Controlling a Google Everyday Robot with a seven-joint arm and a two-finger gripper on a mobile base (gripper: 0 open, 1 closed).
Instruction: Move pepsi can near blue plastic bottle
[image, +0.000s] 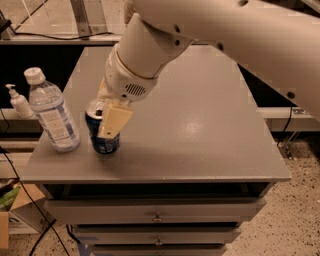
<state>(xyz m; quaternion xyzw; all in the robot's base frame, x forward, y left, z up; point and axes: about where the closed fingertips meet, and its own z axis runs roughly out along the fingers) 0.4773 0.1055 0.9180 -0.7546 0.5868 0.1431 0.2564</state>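
Fingers (114, 120): 2 cream pads opening around the can (94, 127). 1 pad lies flat across the can's near face, running from rim down past mid-height; the other is mostly hidden behind the far side. The can stands upright between them, silver top showing just left of the near pad, blue base showing below it. Cannot tell whether the base touches the surface or hangs just off it.

Gripper (104, 117): over the front-left part of the table (200, 125), pointing down and slightly toward the front edge. The white wrist sits directly above it, and the arm (225, 35) runs up and out to the upper right.

Bottle (52, 112): upright, white cap on, just left of the can, with a narrow gap between them. Both are close to the table's front-left corner.

Pump bottle (20, 102): small, white, behind and left of the bottle, off the tabletop.

Drawers (157, 215): below the tabletop.
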